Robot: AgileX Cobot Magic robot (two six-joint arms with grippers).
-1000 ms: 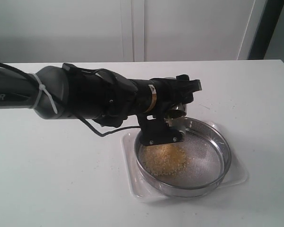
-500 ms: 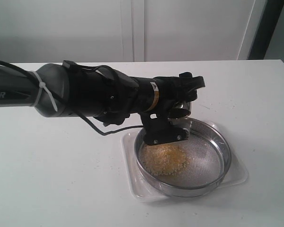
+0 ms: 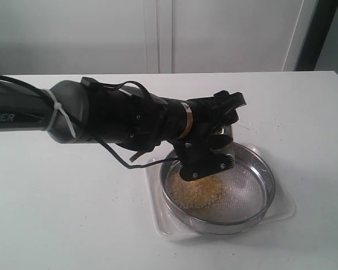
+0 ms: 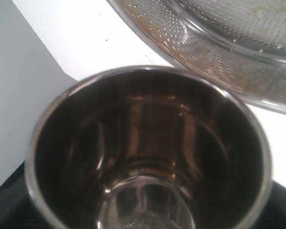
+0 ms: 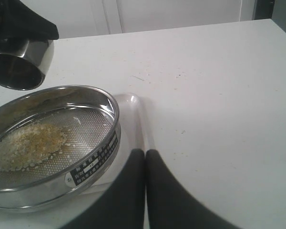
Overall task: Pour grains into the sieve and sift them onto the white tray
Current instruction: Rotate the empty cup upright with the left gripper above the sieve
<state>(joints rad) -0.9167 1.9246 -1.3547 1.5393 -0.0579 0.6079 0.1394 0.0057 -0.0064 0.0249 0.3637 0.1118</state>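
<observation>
All grains (image 3: 194, 190) lie heaped lower centre, in the sieve (image 3: 268, 194) on the tray (image 3: 284, 209); left jaws, grasping the emptied cup (image 4: 148, 157), still hold it tipped downward; right jaws clenched, idle. Sifting remains.

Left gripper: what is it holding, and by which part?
The left gripper holds the steel cup by its side wall, one finger on each side.

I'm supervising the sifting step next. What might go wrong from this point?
The grains lie heaped on one side of the sieve, so shaking may toss some over the rim, and the white tray barely outspans it. The left gripper holds the steel cup low by the rim and might knock it pulling away.
</observation>
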